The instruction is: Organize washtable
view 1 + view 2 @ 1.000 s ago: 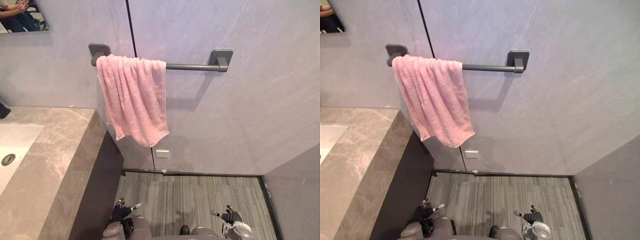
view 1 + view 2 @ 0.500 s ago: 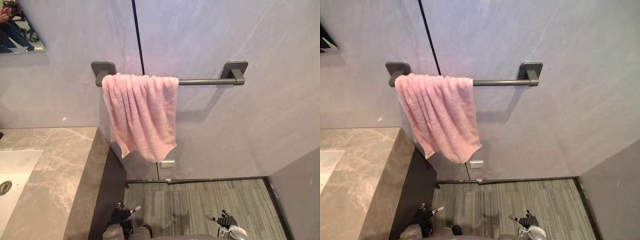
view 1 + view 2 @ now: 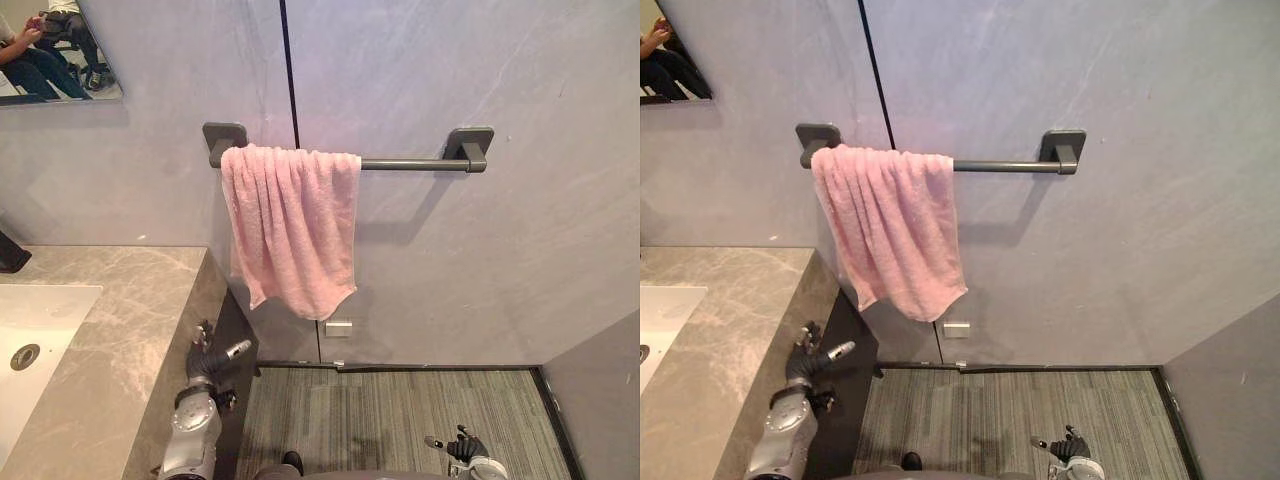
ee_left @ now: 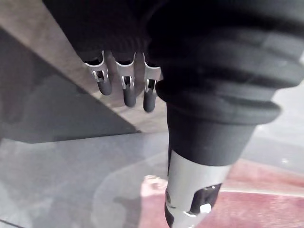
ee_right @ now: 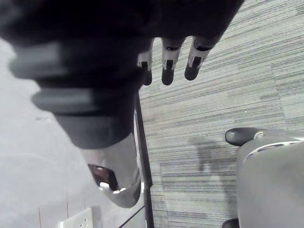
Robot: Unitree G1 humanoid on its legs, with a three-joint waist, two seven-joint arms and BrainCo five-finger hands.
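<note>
Washtable: we see the washtable (image 3: pixel 130 300), a grey-brown marbled stone top, at the robot's left side, against the wall. Its end face is of the same stone, and below it there is a dark panel (image 3: pixel 232 335).
Sink: a white sink (image 3: pixel 45 320) is set in the top, with a round metal drain (image 3: pixel 24 356) in it. A small dark object (image 3: pixel 10 254) stands at the back of the top, cut by the picture edge, and we cannot tell what it is.
Towel: a pink towel (image 3: pixel 293 225) hangs over the left end of a dark grey towel bar (image 3: pixel 410 163) on the wall. It is bunched in folds, and its lower corner is just above a small white wall plate (image 3: pixel 338 328). It is apart from the washtable and from both hands.
Left hand: the left hand (image 3: pixel 203 362) is raised beside the end of the washtable, in front of the dark panel. Its fingers (image 4: pixel 129 92) are relaxed and apart, the thumb stands away, and it holds nothing. We cannot tell if it touches the stone.
Right hand: the right hand (image 3: pixel 466 446) hangs low over the floor (image 3: pixel 400 410), a grey striped carpet, well apart from the towel. Its fingers (image 5: pixel 167 71) are loose and almost straight, with nothing in them.
Mirror: a mirror (image 3: pixel 60 60) on the wall above the washtable shows a seated person in reflection.
</note>
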